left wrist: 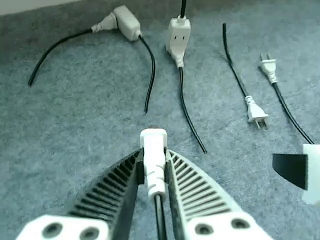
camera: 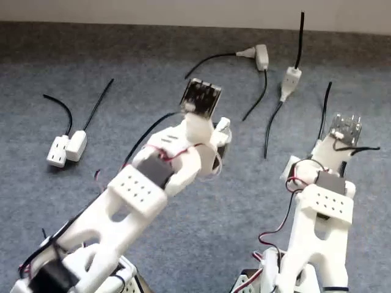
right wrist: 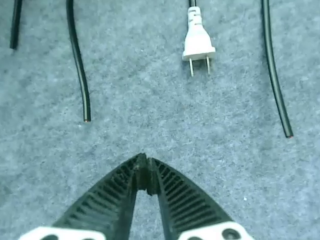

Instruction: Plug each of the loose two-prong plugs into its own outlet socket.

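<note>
My left gripper [left wrist: 153,156] is shut on a white two-prong plug [left wrist: 153,150], held above the grey carpet near the middle; its black cord trails back between the fingers. In the high view this plug [camera: 223,126] shows at the tip of the left arm. Beyond it lie a white socket [left wrist: 178,34] with a plug in it and another socket [left wrist: 126,22] with an angled plug. Two loose white plugs [left wrist: 257,113] [left wrist: 268,67] lie further right. My right gripper [right wrist: 146,172] is shut on nothing, low over the carpet, with a loose plug [right wrist: 198,42] ahead, prongs toward it.
Two more sockets [camera: 57,151] with no plug in them lie at the far left. Black cord ends [right wrist: 80,65] [right wrist: 274,75] lie on the carpet on both sides of the loose plug. The right arm [camera: 324,195] stands at the table's right.
</note>
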Controlling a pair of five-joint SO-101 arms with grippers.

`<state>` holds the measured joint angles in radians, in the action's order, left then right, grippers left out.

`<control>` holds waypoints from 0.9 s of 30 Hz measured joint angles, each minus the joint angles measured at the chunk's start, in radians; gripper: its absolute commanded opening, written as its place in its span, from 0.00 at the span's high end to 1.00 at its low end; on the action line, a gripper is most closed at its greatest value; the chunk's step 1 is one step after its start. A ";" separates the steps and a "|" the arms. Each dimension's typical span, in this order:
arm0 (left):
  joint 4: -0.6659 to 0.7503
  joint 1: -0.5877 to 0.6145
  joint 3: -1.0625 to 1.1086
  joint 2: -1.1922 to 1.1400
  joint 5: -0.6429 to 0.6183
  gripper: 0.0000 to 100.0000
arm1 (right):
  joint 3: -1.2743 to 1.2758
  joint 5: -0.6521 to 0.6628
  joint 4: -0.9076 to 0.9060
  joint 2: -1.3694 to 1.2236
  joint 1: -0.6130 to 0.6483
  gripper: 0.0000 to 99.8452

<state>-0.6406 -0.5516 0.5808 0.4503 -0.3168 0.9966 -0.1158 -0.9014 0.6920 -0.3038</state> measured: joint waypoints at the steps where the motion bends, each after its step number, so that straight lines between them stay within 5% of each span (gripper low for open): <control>1: -0.041 0.006 -0.052 -0.057 -0.023 0.99 | 0.023 -0.015 0.023 0.000 0.000 0.99; 14: -0.760 0.066 -0.872 -0.717 -0.414 0.99 | 0.138 -0.052 0.186 0.000 0.061 0.99; 27: -0.953 0.069 -1.214 -1.059 -0.614 0.99 | 0.138 -0.052 0.187 0.000 0.066 0.99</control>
<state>-1.5934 -0.4826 -0.6329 -0.6084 -0.9306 1.1347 -0.1680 -0.7142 0.6920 -0.2378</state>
